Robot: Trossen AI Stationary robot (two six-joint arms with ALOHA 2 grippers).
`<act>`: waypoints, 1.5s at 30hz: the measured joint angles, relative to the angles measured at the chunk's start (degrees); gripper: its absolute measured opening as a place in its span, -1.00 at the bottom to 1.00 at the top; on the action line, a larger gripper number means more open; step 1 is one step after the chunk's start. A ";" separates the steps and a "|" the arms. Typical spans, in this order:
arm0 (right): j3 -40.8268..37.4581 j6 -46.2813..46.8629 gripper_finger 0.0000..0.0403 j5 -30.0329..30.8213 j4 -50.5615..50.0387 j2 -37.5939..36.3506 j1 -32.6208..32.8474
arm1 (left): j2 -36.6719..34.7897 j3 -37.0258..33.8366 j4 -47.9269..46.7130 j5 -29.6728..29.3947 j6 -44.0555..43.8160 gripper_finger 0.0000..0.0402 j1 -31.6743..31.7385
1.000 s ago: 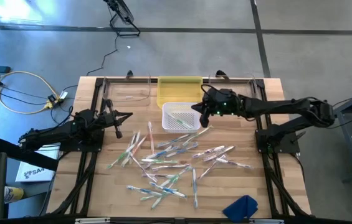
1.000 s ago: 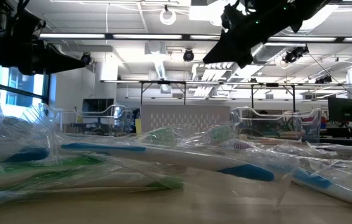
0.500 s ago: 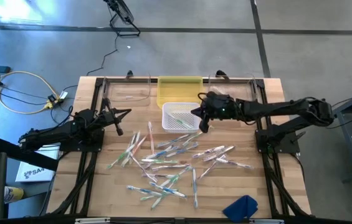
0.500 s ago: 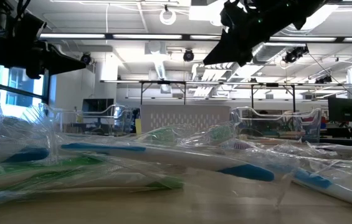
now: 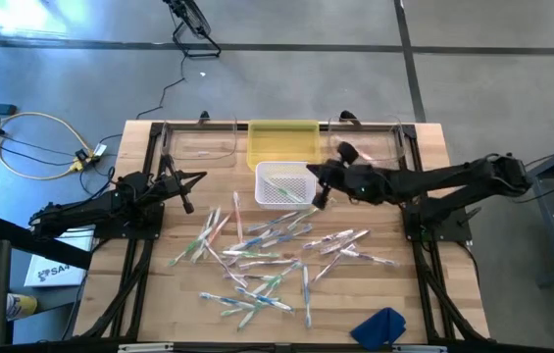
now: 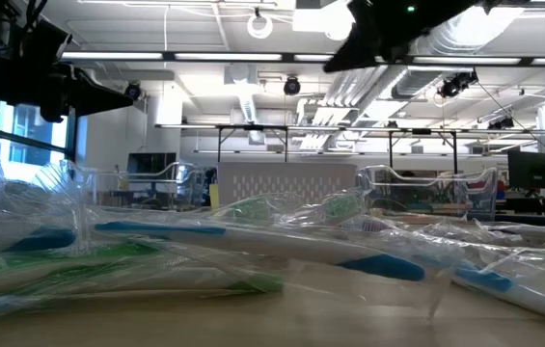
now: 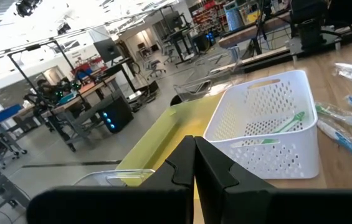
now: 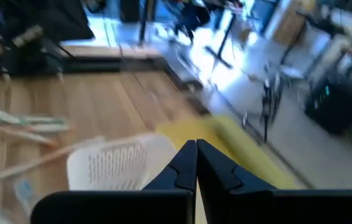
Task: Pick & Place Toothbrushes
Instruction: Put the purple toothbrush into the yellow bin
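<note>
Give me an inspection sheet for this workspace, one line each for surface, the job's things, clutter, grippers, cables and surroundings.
Surface: wooden table, bare wood along its left side.
Job's things: toothbrushes scattered across the middle; one lies in the white basket.
Clutter: yellow tray behind the basket; blue cloth at the near right corner.
Grippers: left gripper shut, empty, left of the basket; right gripper shut, empty, at the basket's right edge.
Cables: yellow and black cables on the floor, left of the table.
Surroundings: grey floor; workshop benches beyond the table.
</note>
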 joint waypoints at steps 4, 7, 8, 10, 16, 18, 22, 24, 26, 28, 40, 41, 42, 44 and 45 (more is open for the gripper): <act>0.00 13.09 -0.99 0.25 -12.84 -3.22 4.41 | 0.00 0.02 0.00 -0.13 0.00 -1.00 0.00; 0.00 23.16 -0.99 -3.18 -22.23 -5.69 7.18 | 0.00 0.02 0.00 -0.15 -0.02 -1.00 0.00; 0.00 26.43 -0.99 -5.40 -24.91 -6.30 7.89 | 0.00 0.02 0.00 -0.15 -0.01 -1.00 0.00; 0.00 33.15 -0.99 -11.24 -29.92 -7.23 8.95 | -0.02 0.02 0.00 -0.15 0.00 -1.00 0.00; 0.00 44.66 -0.99 -22.94 -42.34 -7.43 11.72 | -0.01 0.02 0.00 -0.15 -0.02 -1.00 0.00; 0.00 47.57 -0.99 -24.85 -46.72 -6.97 12.28 | -0.01 0.02 -0.01 -0.13 -0.02 -1.00 0.00; 0.00 54.60 -0.99 -28.09 -53.98 -6.90 13.49 | 0.00 0.02 -0.02 -0.13 -0.02 -1.00 0.00; -0.02 57.00 -0.99 -30.26 -55.46 -6.90 14.21 | 0.00 0.02 -0.02 -0.13 -0.02 -1.00 0.00; 0.00 58.32 -0.99 -32.20 -55.67 -6.90 15.20 | -0.01 0.02 -0.03 -0.13 0.12 -1.00 0.00; 0.00 57.72 -0.99 -34.04 -55.59 -6.87 16.58 | -0.01 0.02 -0.04 -0.11 1.47 -1.00 0.00; 0.00 57.54 -0.99 -33.89 -55.45 -1.33 28.66 | -0.01 0.02 -0.04 -0.09 3.43 -1.00 0.00; 0.00 58.14 -0.99 -33.28 -55.56 -0.82 29.01 | 0.00 0.02 -0.04 -0.09 3.43 -1.00 0.00; 0.00 58.44 -0.99 -32.72 -55.63 -0.33 29.23 | 0.00 0.04 -0.04 -0.11 3.43 -1.00 0.00; 0.00 60.75 -0.99 -32.66 -56.19 0.77 29.39 | -0.01 0.04 -0.04 -0.09 3.43 -1.00 0.00; 0.00 62.18 -0.99 -32.95 -56.89 1.25 29.18 | -0.01 0.04 -0.04 -0.09 3.43 -1.00 0.00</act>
